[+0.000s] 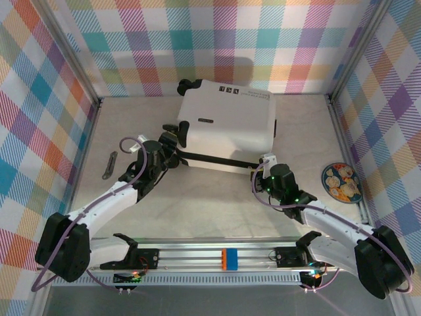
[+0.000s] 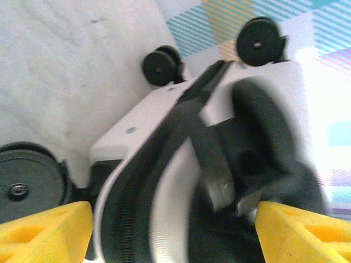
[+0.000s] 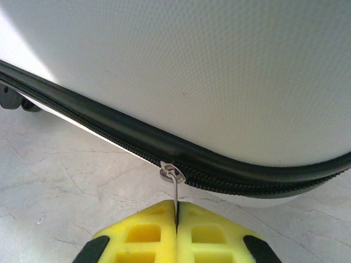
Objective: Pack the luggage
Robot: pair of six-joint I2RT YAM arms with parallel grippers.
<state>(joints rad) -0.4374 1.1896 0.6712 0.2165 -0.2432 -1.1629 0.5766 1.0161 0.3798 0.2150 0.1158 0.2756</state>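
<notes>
Pale desk (image 1: 217, 214) bears the luggage (image 1: 230, 122) closed, zipping seemingly unfinished: right tool (image 3: 176, 219) pinches the zipper pull (image 3: 174, 189), left tool (image 2: 175, 227) gapes empty.

The luggage (image 1: 230, 122) is showing a white hard-plastic shell, finely pebbled and matt, edged by a black woven zipper band (image 3: 109, 129) carrying a shiny metal zipper pull (image 3: 173, 183). Its wheels (image 2: 258, 41) are looking like smooth black plastic. The tabletop (image 3: 66, 181) is appearing pale, matt and stone-like. The pads (image 3: 145, 233) of the right gripper (image 3: 176, 222) are looking like matt yellow plastic.
</notes>
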